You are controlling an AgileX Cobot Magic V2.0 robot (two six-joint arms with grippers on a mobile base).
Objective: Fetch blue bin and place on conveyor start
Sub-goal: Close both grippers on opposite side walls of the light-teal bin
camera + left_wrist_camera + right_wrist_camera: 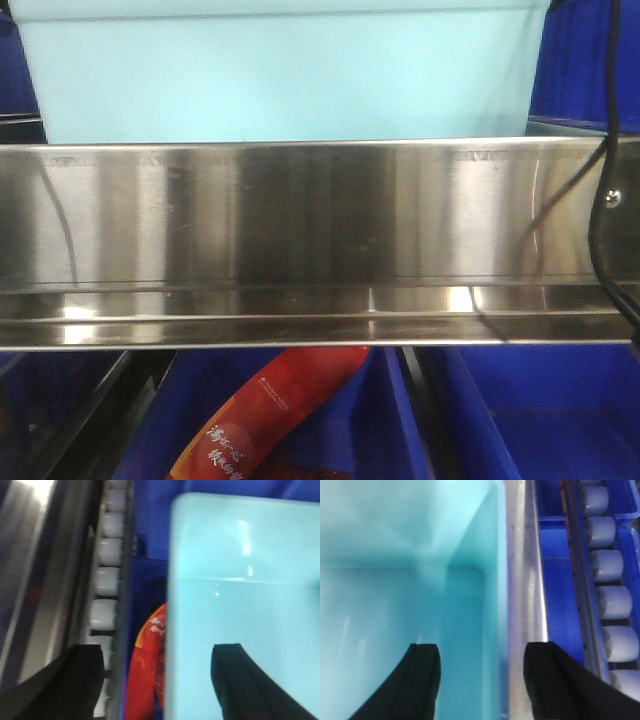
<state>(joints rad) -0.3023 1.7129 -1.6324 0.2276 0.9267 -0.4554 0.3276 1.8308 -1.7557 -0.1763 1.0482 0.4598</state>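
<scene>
Blue bin (280, 80) behind steel rail (300, 230), both arms' jaws spread, astride its side walls

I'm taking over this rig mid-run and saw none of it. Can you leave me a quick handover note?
Left gripper: open, jaws straddling one side wall of the blue bin, not gripping.
Right gripper: open, straddling the opposite wall.
The bin is up behind the steel rail, with dark blue crates around it. The conveyor start is not in view.
Done: both arms lined up on the bin.
Left: close, lift, carry to the conveyor start, set down.
</scene>
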